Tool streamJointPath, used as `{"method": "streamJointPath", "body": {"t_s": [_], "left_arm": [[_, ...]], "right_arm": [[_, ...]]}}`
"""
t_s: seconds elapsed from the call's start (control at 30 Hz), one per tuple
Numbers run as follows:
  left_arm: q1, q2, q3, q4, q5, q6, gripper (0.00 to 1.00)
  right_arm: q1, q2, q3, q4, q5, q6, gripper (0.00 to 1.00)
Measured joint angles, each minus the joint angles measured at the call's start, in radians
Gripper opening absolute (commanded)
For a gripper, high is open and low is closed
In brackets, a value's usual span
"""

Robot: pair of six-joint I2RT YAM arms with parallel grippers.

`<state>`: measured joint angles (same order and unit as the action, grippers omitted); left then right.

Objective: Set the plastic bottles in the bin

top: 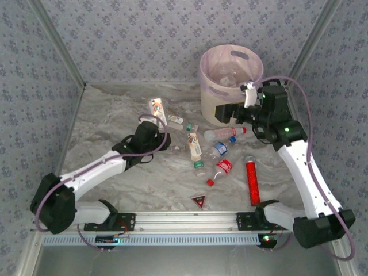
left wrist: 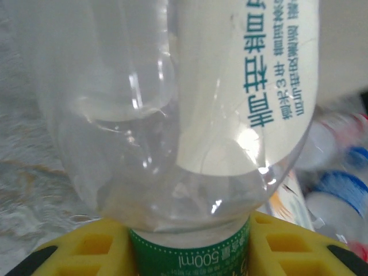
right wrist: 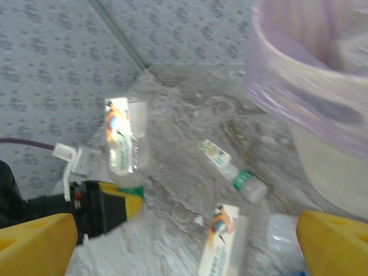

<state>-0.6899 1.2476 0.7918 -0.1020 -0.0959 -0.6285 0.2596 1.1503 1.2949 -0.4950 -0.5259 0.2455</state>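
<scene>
The bin [top: 214, 103] stands at the far right of the table [top: 109, 115]. Just beside its near wall the right gripper [right wrist: 184, 247] hangs with jaws spread wide, holding nothing. The left gripper [left wrist: 190, 253] is clamped on the green-banded end of a bottle [left wrist: 172, 115], well left of the bin. The bottle's long axis runs straight out from the fingers, free end toward the back wall. Other bottles [top: 195, 146] lie scattered between the arms.

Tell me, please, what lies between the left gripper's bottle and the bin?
One small green-banded bottle lies on the table there, in the top view.
</scene>
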Motion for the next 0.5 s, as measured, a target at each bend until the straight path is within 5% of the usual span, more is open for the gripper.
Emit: {"method": "streamJointPath", "body": {"t_s": [0.17, 0.5], "left_arm": [[-0.039, -0.126, -0.08, 0.117, 0.121, 0.172, 0.0], [-0.086, -0.174, -0.126, 0.204, 0.295, 0.298, 0.0]], "right_arm": [[0.054, 0.139, 0.13, -0.011, -0.061, 0.009, 1.0], [0.177, 0.309, 0.269, -0.076, -0.106, -0.027, 1.0]]}}
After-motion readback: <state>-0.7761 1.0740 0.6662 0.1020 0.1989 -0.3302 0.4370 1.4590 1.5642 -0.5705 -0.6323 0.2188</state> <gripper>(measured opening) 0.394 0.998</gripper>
